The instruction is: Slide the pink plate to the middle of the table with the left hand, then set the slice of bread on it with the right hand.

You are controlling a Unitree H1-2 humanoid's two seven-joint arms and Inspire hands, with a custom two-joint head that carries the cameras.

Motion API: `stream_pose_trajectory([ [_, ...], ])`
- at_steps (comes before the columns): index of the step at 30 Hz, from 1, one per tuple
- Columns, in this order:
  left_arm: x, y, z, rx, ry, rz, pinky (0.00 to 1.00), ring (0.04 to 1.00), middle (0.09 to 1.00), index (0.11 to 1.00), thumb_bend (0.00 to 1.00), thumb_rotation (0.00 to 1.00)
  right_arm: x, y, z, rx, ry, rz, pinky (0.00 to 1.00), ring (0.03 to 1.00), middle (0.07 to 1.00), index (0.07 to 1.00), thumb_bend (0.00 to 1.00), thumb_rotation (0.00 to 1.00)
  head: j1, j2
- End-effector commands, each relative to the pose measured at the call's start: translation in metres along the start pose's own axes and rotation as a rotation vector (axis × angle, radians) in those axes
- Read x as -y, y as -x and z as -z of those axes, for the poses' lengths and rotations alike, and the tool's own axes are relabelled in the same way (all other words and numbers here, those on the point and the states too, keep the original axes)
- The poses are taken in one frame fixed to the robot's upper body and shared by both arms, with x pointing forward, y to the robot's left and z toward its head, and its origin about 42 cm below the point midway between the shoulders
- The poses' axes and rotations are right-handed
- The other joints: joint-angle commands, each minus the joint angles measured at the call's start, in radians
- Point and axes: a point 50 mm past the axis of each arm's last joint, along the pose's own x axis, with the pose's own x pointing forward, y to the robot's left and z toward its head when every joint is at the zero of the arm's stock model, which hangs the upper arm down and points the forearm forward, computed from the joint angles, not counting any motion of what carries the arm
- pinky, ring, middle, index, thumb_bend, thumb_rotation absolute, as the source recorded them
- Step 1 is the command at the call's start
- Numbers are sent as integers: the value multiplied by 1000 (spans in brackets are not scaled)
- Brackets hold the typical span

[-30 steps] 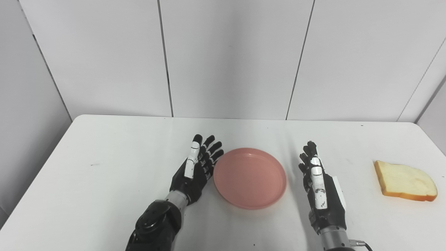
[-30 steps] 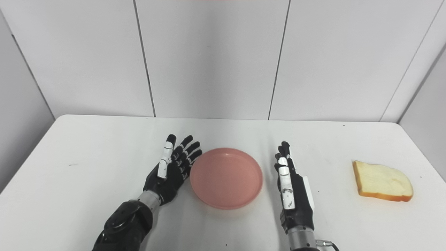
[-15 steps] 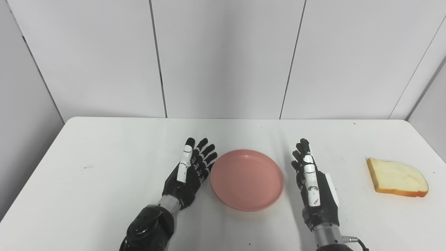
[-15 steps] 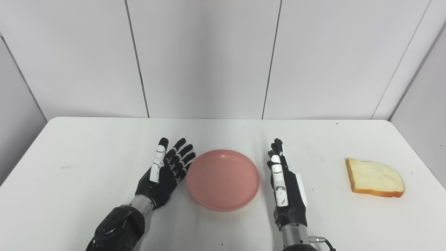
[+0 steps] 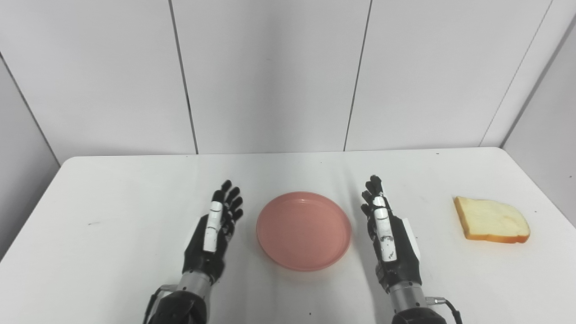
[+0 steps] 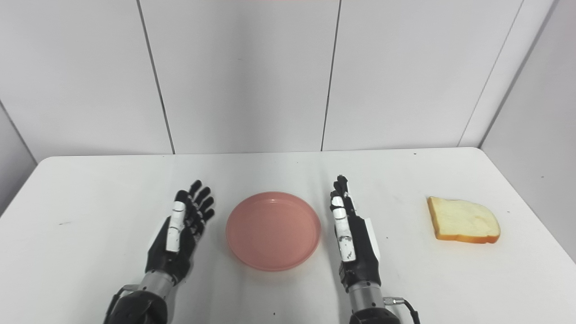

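Plain white table (image 5: 112,189), grey panel walls. The pink plate (image 5: 303,230) already sits about mid-table, between two empty hands. Left hand (image 5: 211,234) has its fingers spread beside it, not touching; right hand (image 5: 389,238) is flat, fingers extended (nothing held). The bread slice (image 5: 491,219) lies well off right, so reach over, come down flat and pinch it gently by its edges.

walls: pale grey panels (image 5: 270,76) split by thin dark vertical seams | side walls angle in at left and right | table (image 5: 112,189): white, rounded far corners | light: even, soft
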Motion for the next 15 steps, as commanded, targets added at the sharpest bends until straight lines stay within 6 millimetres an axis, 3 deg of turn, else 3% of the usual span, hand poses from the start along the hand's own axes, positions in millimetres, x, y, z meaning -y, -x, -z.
stream_pose_trajectory([
  [1, 12, -1, -21, 127, -33, 2, 925, 936, 952, 953, 765, 966, 2, -12, -30, 144, 9, 3, 1000, 993, 1000, 1000, 754, 1000, -7, -3],
  [15, 11, 25, -24, 185, -58, 21, 978, 961, 978, 982, 734, 989, 43, -37, -91, 259, 212, -45, 1000, 1000, 1000, 1000, 792, 982, -121, -42],
])
